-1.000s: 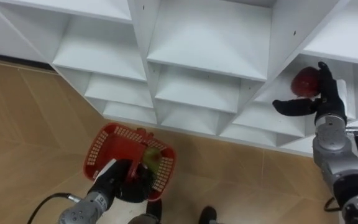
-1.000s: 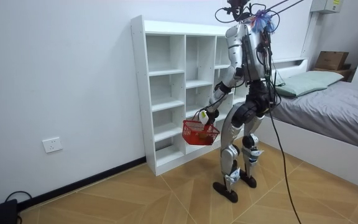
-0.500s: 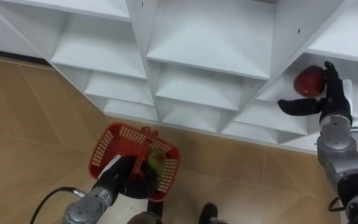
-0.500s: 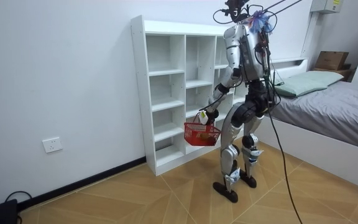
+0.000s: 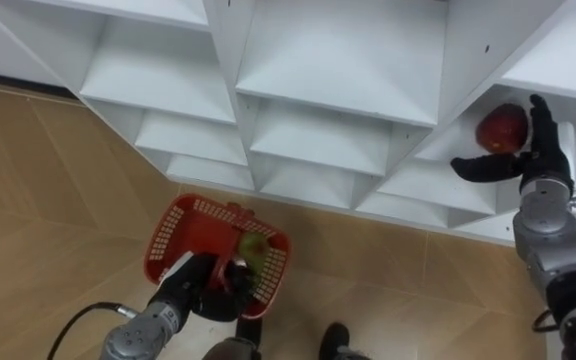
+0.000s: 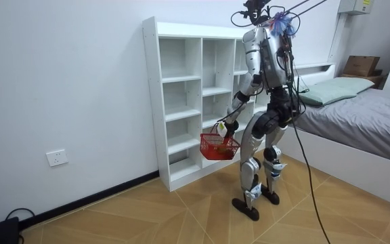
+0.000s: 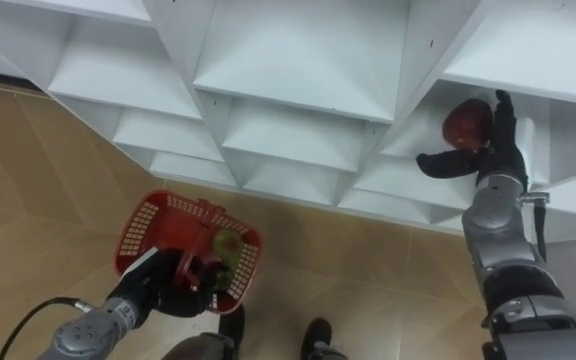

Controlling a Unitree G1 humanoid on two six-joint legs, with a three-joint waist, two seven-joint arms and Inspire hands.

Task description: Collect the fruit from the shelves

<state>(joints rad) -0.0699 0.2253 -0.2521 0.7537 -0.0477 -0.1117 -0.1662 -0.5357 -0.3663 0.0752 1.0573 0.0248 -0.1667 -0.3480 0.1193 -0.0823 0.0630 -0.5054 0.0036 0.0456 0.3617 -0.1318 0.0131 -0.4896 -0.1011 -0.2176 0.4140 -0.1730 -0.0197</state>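
Right robot hand (image 5: 539,158) – raised into a compartment in the right-hand column of the white closet (image 5: 343,55). Fingers straight and upright, thumb stretched out sideways, so the hand is spread, not clamped. The red apple (image 5: 501,128) sits on that shelf in the crook between thumb and fingers, right against the fingers. Whether the thumb touches it I cannot tell.

Left robot hand (image 5: 206,290) – low, out in front of the legs, fingers curled tight round the handle of the red basket (image 5: 168,228). The basket hangs over the wooden floor (image 5: 48,200), just clear of the closet's bottom shelves. Inside it, one green fruit (image 5: 253,252) by the handle. Something else lies lower in the basket, too hidden to name.

From where I stand: the robot is upright on both feet, close up to the closet and facing it. The basket hangs on the room view's left of its legs. A bed (image 6: 367,112) stands behind it, on the room view's right.
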